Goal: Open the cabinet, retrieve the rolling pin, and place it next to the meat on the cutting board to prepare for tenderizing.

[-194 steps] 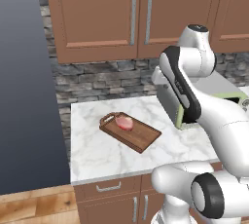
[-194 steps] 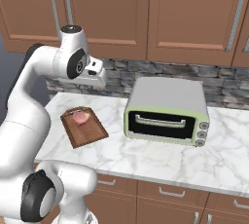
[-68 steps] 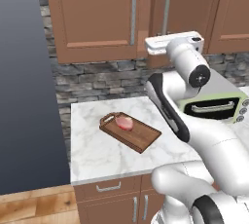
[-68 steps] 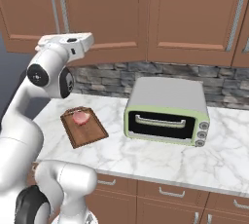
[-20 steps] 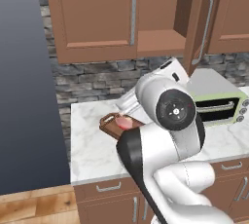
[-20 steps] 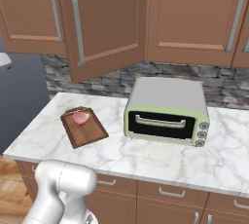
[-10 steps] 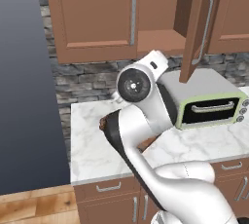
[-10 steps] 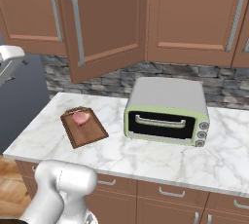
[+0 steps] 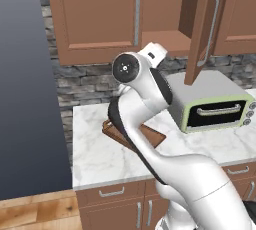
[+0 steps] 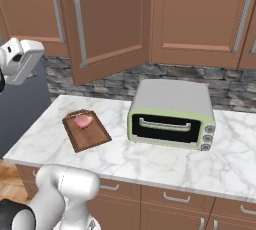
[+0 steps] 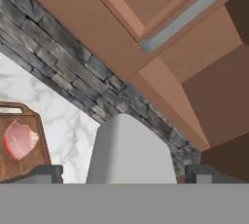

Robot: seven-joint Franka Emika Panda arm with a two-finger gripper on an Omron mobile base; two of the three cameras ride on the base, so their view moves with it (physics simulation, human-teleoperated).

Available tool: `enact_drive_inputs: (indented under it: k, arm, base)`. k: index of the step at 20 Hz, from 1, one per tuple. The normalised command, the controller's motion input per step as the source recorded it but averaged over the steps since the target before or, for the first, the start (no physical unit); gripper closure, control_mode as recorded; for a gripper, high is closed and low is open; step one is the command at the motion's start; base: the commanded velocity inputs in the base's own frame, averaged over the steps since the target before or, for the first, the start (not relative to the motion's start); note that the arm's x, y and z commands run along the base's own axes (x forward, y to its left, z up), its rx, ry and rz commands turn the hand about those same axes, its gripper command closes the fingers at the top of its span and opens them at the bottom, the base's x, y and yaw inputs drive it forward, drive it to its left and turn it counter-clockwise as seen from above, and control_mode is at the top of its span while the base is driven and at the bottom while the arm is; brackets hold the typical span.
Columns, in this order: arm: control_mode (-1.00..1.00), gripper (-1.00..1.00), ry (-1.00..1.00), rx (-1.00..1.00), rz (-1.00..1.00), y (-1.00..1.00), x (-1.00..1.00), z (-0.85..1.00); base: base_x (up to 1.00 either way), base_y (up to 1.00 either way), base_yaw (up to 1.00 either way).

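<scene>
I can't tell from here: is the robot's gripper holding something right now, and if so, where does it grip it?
Nothing is held. In the hand view the gripper is open, its two fingertips wide apart with only the toaster oven far beyond them. The meat lies untouched on the cutting board.

A white marble counter [image 10: 60,146] runs along the stone-backed wall, above brown base cabinets with drawers. On its left part lies the cutting board [image 10: 90,136], set at an angle with its looped handle toward the wall, and the meat [image 10: 83,120] rests on the far half of the board; in the left base view the arm hides most of the board [image 9: 155,137]. To the right of the board, well apart from it, a pale green toaster oven [image 10: 172,116] stands on the counter close to the wall, its glass door facing front.
</scene>
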Motion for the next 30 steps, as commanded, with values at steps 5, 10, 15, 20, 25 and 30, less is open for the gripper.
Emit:
enact_drive_inputs:
  k: [5,10,15,20,25,30]
  arm:
    - [-1.00,-1.00,0.02,-0.01,-0.05,-0.38,0.39,-0.01]
    - [-1.00,-1.00,0.00,0.00,-0.05,-0.44,0.26,0.00]
    - [-1.00,-1.00,0.01,-0.01,-0.05,-0.32,0.19,-0.02]
    - [-1.00,-1.00,0.01,-0.01,-0.04,-0.32,0.07,-0.01]
    - [-1.00,-1.00,0.00,0.00,-0.04,-0.47,-0.17,-0.02]
    - [-1.00,-1.00,0.00,0.00,-0.06,-0.62,-0.45,0.00]
  base:
    - [0.00,0.00,0.00]
    - [0.00,0.00,0.00]
    - [0.00,0.00,0.00]
    - [0.00,0.00,0.00]
    - [0.00,0.00,0.00]
    - [0.00,0.00,0.00]
